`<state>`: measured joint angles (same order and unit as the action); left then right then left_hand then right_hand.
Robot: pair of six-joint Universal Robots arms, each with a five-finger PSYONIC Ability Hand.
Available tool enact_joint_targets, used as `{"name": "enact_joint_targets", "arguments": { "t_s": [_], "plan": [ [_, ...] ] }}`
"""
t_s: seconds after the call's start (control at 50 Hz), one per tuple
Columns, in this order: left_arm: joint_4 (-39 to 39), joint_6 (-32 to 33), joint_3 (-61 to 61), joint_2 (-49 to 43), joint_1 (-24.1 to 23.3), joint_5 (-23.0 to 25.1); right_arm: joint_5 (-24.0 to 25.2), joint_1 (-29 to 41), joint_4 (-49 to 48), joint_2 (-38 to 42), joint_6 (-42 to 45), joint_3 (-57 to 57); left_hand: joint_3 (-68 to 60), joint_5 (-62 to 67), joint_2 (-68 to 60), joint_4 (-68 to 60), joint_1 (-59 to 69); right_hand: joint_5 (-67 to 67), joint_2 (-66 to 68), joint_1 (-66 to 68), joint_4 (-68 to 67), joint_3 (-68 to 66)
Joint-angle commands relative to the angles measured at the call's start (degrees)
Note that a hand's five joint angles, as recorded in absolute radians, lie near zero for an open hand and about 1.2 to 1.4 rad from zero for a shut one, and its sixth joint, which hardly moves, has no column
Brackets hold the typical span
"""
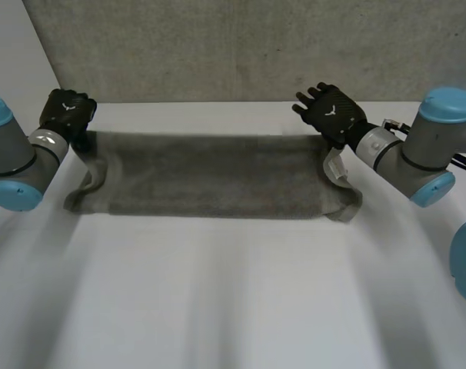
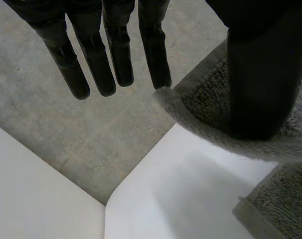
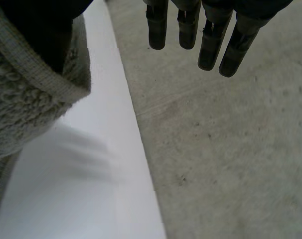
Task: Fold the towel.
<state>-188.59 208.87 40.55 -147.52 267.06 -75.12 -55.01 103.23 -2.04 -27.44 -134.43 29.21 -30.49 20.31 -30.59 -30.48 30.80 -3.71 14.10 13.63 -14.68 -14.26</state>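
One light-blue-capped grey left arm [image 1: 10,165] comes in over the left end of the single white desk [image 1: 218,292], and its black left hand [image 1: 68,111] sits at the far left corner of the one grey terry towel [image 1: 210,177]. The towel lies as a long strip across the far part of the desk, reaching from one hand to the other, with its left end rucked up into a loose fold. In the left wrist view the fingers [image 2: 93,59] hang straight and spread over the grey speckled floor [image 2: 66,129] past the desk's corner. The towel's hemmed corner just touches one fingertip, and the cloth curls under the thumb [image 2: 255,74] without being pinched, so this hand is open. At the towel's far right corner the black right hand [image 1: 331,111] is held with its fingers splayed. The right wrist view shows those fingers [image 3: 211,40] straight over the floor beside the desk's edge, while the towel's hem is draped by the thumb at the palm's side; this hand is open too. The towel's right end is slightly crumpled below the second grey arm [image 1: 417,154].
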Motion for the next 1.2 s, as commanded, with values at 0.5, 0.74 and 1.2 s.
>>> {"name": "enact_joint_targets", "arguments": {
  "t_s": [0.5, 0.74, 1.2],
  "plan": [
    [0.5, -6.5, -3.6, -0.5, 0.8, -0.6, 0.7, 0.5, 6.0, -0.9, 14.7, -0.7, 14.6, -14.4, 14.7, 14.5, -14.9, 3.7, -4.1, -3.6, 4.7, 4.3],
    [-0.1, -6.7, -3.7, 0.2, 1.4, -0.8, -5.6, 1.3, 7.0, -2.4, 7.6, 0.7, 16.1, -15.9, 16.2, 16.1, -16.4, 3.7, -4.1, -3.6, 4.7, 4.3],
    [5.2, -9.9, 10.8, 12.3, 2.0, -0.3, -15.0, 2.7, 13.6, -31.1, -21.4, 32.7, 16.2, -16.1, 16.3, 16.2, -16.5, 3.7, -4.1, -3.6, 4.7, 4.3]
  ]
}}
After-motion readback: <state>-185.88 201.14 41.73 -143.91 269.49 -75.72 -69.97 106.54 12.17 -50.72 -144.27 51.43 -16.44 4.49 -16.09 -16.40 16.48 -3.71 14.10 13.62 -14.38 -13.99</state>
